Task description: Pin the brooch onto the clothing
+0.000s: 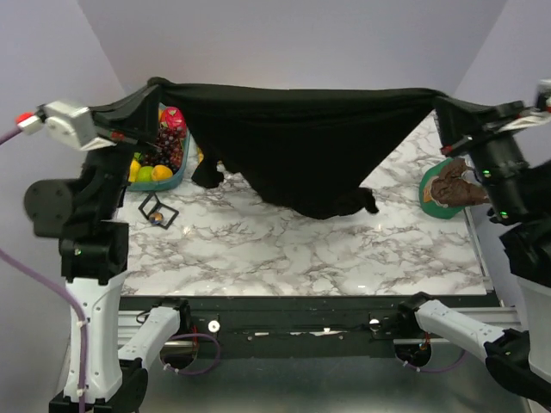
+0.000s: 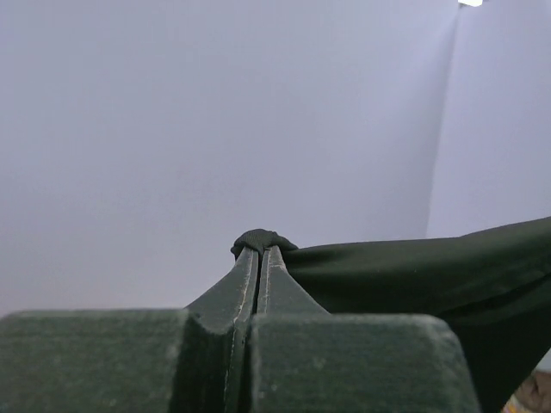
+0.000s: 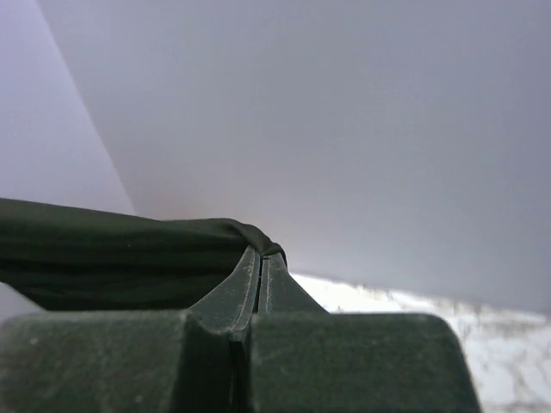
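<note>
The clothing (image 1: 301,146), a black T-shirt, hangs stretched in the air across the back of the marble table; no white print shows. My left gripper (image 1: 155,84) is shut on its upper left corner, and my right gripper (image 1: 437,96) is shut on its upper right corner. The shirt sags to a point near the table's middle. In the left wrist view the gripper (image 2: 260,249) pinches a fold of the cloth (image 2: 430,275). In the right wrist view the gripper (image 3: 263,256) pinches the cloth (image 3: 103,249). The brooch (image 1: 156,218), tiny, round and brownish, lies inside a black square frame at the table's left.
A teal basket (image 1: 176,179) of fruit stands at the back left, partly behind the shirt. A green plate (image 1: 428,196) holding a brown object sits at the right edge. The marble table (image 1: 301,258) ends at a dark rail in front.
</note>
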Robot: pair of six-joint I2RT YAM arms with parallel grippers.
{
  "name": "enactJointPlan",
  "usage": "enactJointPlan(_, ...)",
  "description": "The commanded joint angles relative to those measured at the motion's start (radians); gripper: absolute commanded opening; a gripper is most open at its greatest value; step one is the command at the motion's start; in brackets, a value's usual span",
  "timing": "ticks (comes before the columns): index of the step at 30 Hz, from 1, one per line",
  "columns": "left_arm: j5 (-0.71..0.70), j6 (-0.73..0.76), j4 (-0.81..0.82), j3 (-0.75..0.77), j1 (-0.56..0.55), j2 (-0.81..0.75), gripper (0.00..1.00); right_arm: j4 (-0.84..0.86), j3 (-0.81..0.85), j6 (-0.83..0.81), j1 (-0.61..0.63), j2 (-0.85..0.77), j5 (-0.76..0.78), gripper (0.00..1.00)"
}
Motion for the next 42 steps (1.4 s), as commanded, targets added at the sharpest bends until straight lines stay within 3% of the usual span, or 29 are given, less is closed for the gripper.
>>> enactJointPlan(1,0.058,-0.025,0.042,0.161,0.006,0.006,0.00,0.034,0.138,-0.106,0.006,-0.004,-0.123,0.01)
enactJointPlan(5,0.079,-0.071,0.058,0.222,0.006,0.011,0.00,0.045,0.191,-0.093,0.006,-0.024,-0.134,0.01)
enactJointPlan(9,0.082,-0.103,0.074,0.213,0.006,0.057,0.00,0.048,0.214,-0.119,0.006,0.039,0.015,0.01)
enactJointPlan(13,0.067,-0.099,0.039,0.184,0.006,0.204,0.00,0.046,0.195,-0.155,0.003,0.161,0.122,0.01)
enactJointPlan(19,0.067,-0.088,0.023,0.206,0.007,0.475,0.00,0.041,0.203,-0.030,-0.176,0.379,-0.094,0.01)
enactJointPlan(23,0.127,-0.058,0.089,0.334,0.007,0.650,0.00,0.068,0.368,-0.041,-0.262,0.606,-0.148,0.01)
enactJointPlan(24,0.136,-0.057,0.089,0.375,0.007,0.684,0.00,0.066,0.486,-0.034,-0.274,0.643,-0.204,0.01)
enactJointPlan(27,0.180,-0.070,0.037,0.590,0.007,0.795,0.00,0.064,0.664,-0.046,-0.301,0.755,-0.248,0.01)
enactJointPlan(30,0.205,-0.114,0.064,0.725,0.007,0.836,0.00,0.075,0.821,-0.078,-0.305,0.785,-0.242,0.01)
enactJointPlan(34,0.240,-0.139,0.057,0.766,0.007,0.784,0.00,0.144,0.676,-0.108,-0.308,0.643,-0.232,0.01)
enactJointPlan(37,0.256,-0.155,0.133,0.556,0.006,0.636,0.00,0.189,0.404,-0.127,-0.308,0.465,-0.205,0.01)
enactJointPlan(42,0.253,-0.183,0.204,0.024,-0.006,0.361,0.00,0.196,-0.135,-0.133,-0.307,0.178,-0.040,0.01)
